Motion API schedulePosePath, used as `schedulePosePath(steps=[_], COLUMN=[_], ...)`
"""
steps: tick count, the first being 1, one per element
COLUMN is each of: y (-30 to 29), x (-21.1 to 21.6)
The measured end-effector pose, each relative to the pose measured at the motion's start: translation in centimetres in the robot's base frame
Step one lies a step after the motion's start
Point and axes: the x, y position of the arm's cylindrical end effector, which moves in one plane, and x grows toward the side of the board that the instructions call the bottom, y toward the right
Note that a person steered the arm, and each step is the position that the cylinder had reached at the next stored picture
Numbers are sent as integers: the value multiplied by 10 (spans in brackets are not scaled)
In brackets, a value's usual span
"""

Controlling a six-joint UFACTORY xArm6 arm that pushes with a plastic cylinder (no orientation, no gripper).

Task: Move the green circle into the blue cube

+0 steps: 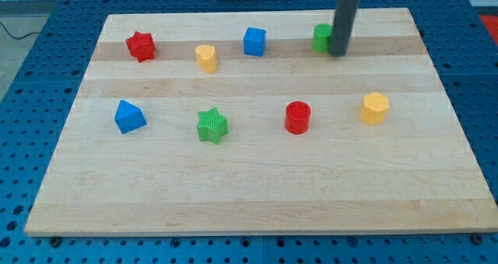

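Observation:
The green circle [320, 37] stands near the view's top, right of centre, partly hidden by my rod. My tip [338, 54] rests on the board touching the green circle's right side. The blue cube [254, 41] sits to the left of the green circle, about a block's width and more away, in the same row.
A red star [141, 46] and a yellow heart [206, 58] lie in the top row at the left. A blue triangle-like block [129, 116], a green star [212, 126], a red cylinder [297, 117] and a yellow hexagon [375, 107] form the lower row. The wooden board [257, 194] has edges all around.

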Motion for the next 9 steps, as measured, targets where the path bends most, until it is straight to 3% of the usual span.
schedulePosePath(steps=[1,2,3,4,9], y=[45,29,13,46,-75], x=[-35,-58,-53,-52,-22])
